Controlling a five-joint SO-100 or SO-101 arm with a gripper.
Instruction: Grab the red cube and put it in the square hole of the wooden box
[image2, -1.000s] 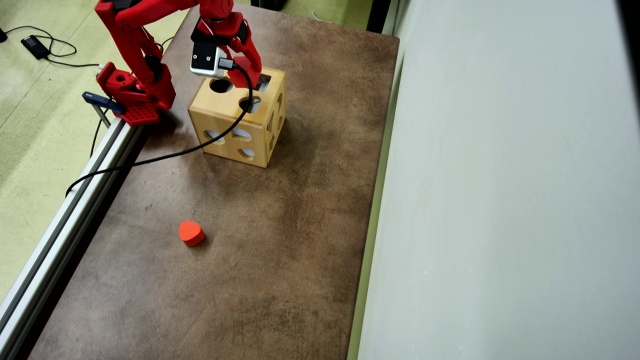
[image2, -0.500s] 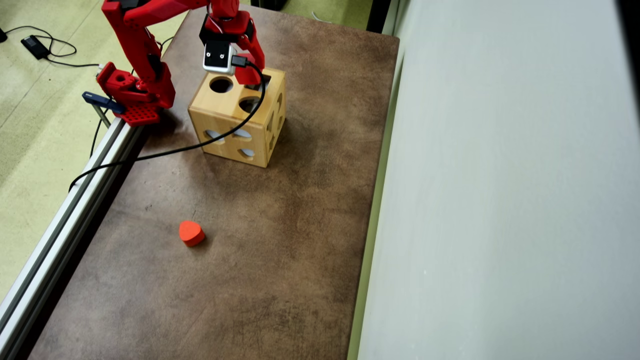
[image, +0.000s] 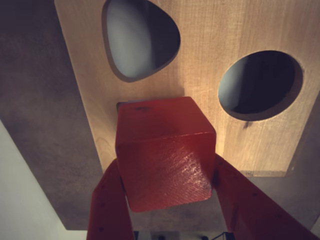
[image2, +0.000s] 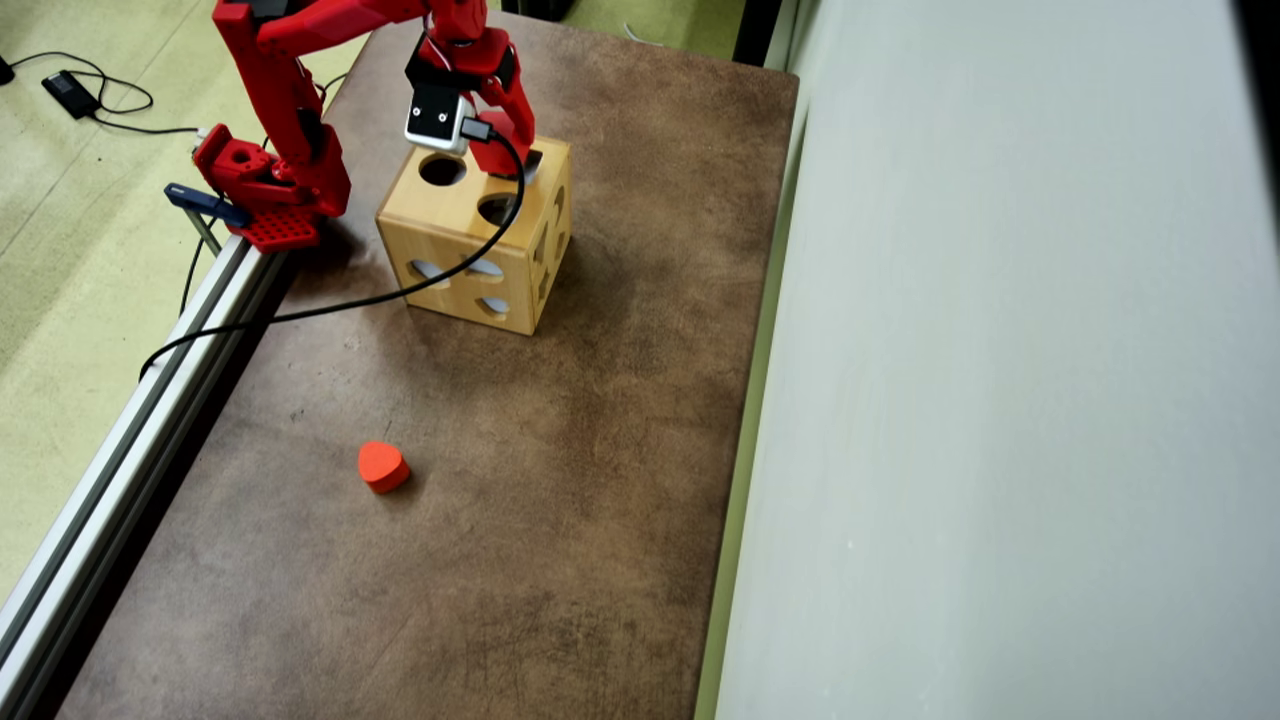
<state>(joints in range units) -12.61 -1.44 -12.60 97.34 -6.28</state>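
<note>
In the wrist view the red cube is clamped between my two red fingers, a little tilted. My gripper is shut on it, right above the top of the wooden box. The cube covers nearly all of the square hole; only its corner edge peeks out beside the cube. In the overhead view my gripper hangs over the far right corner of the wooden box, where a dark sliver of the square hole shows. There the cube cannot be told apart from the red fingers.
A round hole and a rounded teardrop-like hole lie in the same box face. An orange-red heart-shaped block lies on the brown table. The black camera cable drapes over the box. An aluminium rail borders the left side.
My gripper, still holding the cube, has shifted a little across the box top toward its far right corner, over the square hole. The heart block has not moved.
</note>
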